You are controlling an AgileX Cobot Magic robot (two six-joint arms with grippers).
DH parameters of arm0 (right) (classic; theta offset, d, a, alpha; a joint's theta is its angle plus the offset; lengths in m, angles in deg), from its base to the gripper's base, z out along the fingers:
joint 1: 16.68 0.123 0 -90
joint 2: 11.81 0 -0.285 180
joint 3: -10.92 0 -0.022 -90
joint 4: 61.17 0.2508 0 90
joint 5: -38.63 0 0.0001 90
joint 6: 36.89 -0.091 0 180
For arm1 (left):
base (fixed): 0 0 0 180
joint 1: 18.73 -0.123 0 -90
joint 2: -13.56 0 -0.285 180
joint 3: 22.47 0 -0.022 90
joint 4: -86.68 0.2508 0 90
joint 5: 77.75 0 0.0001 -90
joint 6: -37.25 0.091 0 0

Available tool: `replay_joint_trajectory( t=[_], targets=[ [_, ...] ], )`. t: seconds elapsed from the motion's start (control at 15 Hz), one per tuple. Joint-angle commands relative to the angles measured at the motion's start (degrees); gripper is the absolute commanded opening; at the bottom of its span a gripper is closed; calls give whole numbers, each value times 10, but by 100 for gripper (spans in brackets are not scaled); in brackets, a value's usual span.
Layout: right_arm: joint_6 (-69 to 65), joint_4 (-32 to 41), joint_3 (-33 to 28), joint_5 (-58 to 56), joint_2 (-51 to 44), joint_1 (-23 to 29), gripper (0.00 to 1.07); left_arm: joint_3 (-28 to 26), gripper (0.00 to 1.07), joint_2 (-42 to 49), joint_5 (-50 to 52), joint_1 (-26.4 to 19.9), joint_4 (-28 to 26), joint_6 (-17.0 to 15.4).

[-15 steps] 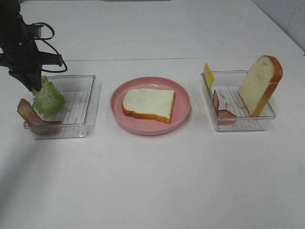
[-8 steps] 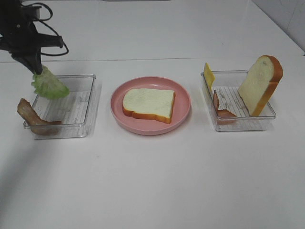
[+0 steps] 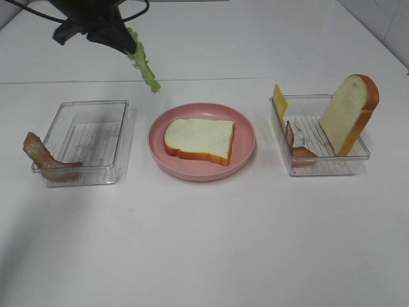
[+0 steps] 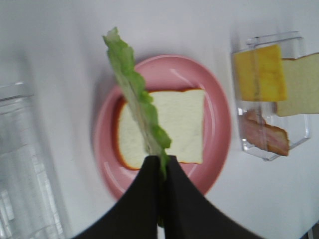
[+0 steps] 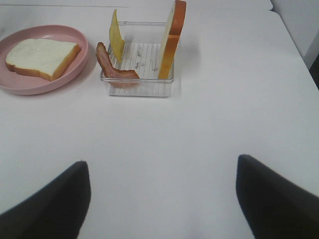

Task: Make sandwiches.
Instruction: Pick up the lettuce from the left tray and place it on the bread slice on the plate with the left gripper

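Observation:
My left gripper (image 3: 128, 45) is shut on a frilly green lettuce leaf (image 3: 144, 64), which hangs in the air behind and left of the pink plate (image 3: 246, 137). One white bread slice (image 3: 199, 139) lies flat on that plate. In the left wrist view the lettuce (image 4: 134, 94) dangles edge-on from the shut gripper (image 4: 162, 162), over the bread slice (image 4: 182, 127). My right gripper (image 5: 162, 199) stands open and holds nothing, high over bare table, some way in front of the right tray (image 5: 139, 87). It is out of the exterior view.
The left clear tray (image 3: 89, 137) holds one bacon strip (image 3: 41, 157) draped over its corner. The right tray (image 3: 358, 153) holds an upright bread slice (image 3: 349, 112), a yellow cheese square (image 3: 280, 99) and a bacon strip (image 3: 297, 146).
The left gripper has lifted the lettuce out of the left tray and carried it up and to the right, toward the plate. The right gripper has stayed still.

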Motion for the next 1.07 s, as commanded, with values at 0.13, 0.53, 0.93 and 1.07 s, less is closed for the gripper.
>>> replay_joint_trajectory(
  t=[0.13,0.53,0.93,1.07],
  targets=[
    [6,-1,-1,7,-7,-4,76,0,0,-28,51,60,-68,27],
    [6,-1,-1,7,-7,-4,76,0,0,-88,122,152,-96,27],
    [6,-2,-1,7,-7,-4,76,0,0,-108,101,150,15,21],
    [6,-2,-1,7,-7,-4,76,0,0,-111,81,148,47,21]
  ],
)
